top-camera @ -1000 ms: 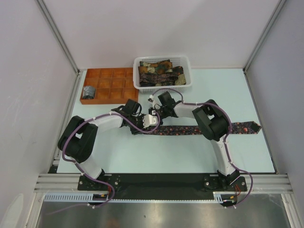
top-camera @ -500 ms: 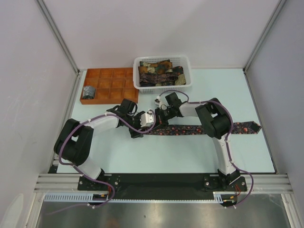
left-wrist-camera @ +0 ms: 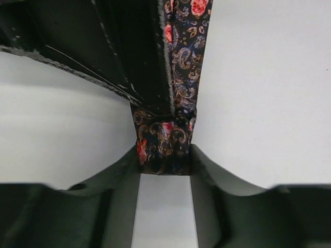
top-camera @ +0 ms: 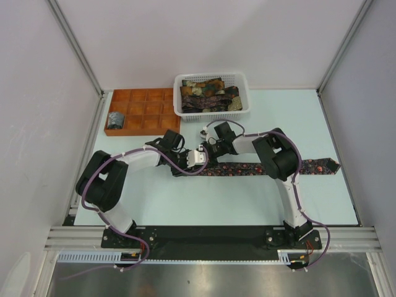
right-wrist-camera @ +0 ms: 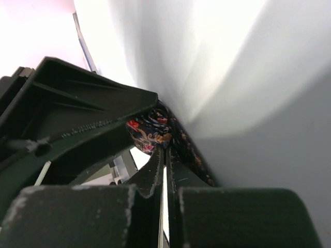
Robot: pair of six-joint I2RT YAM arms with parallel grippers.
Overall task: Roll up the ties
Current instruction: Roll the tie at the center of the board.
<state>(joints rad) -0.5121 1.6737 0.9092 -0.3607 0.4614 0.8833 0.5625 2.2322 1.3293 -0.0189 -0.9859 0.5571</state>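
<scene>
Pale tabletop [top-camera: 247,192] carries the work at mid-frame: the left gripper [left-wrist-camera: 164,168] pinches the small rolled end of the dark tie [top-camera: 272,168], while the right gripper [right-wrist-camera: 164,170] looks nearly pressed together, apparently on that roll. Tight, even turns matter as the strip runs toward the right edge; more ties [top-camera: 210,96] wait in the basket [top-camera: 242,80] at upper centre.
</scene>
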